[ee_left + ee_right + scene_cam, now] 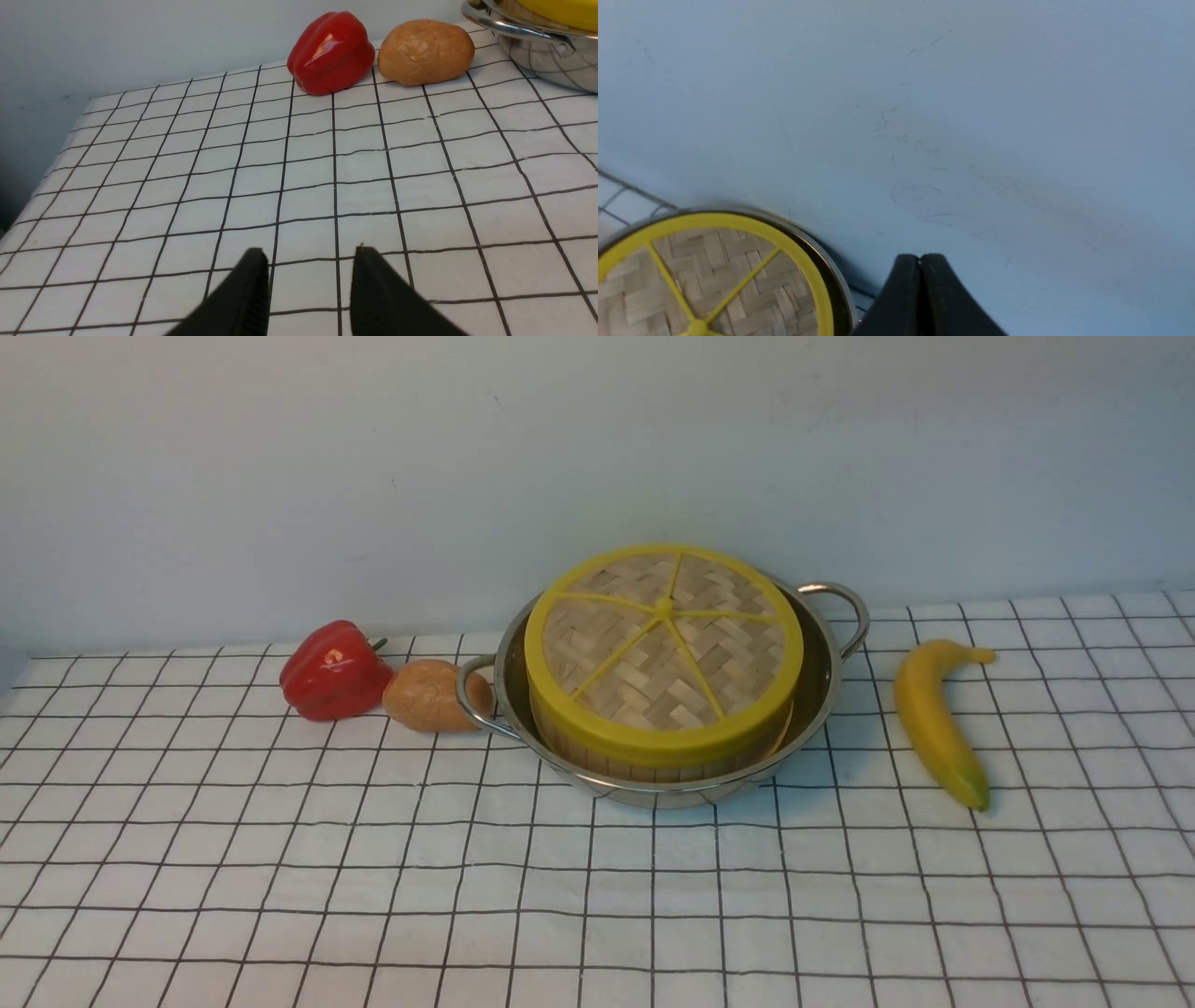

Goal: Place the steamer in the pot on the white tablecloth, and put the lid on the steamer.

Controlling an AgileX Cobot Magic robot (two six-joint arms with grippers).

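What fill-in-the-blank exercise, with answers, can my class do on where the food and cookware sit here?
1. The lid rests on the steamer, which sits inside the ____.
2. Right of the pot lies a yellow ____.
3. The potato lies between the pot and the red ____.
4. The right gripper has its jaws ____.

Answers: pot; banana; pepper; shut

Front view: elevated, faces forward over white tablecloth [597, 896] toward back wall; pot [822, 681] mid-distance, centred. Left wrist view: low, close to cloth, looks along it to red pepper [331, 52], potato [424, 51], pot edge; all three shared with front view. Right wrist view: close above lid [710, 275], faces wall; lid shared with front view.
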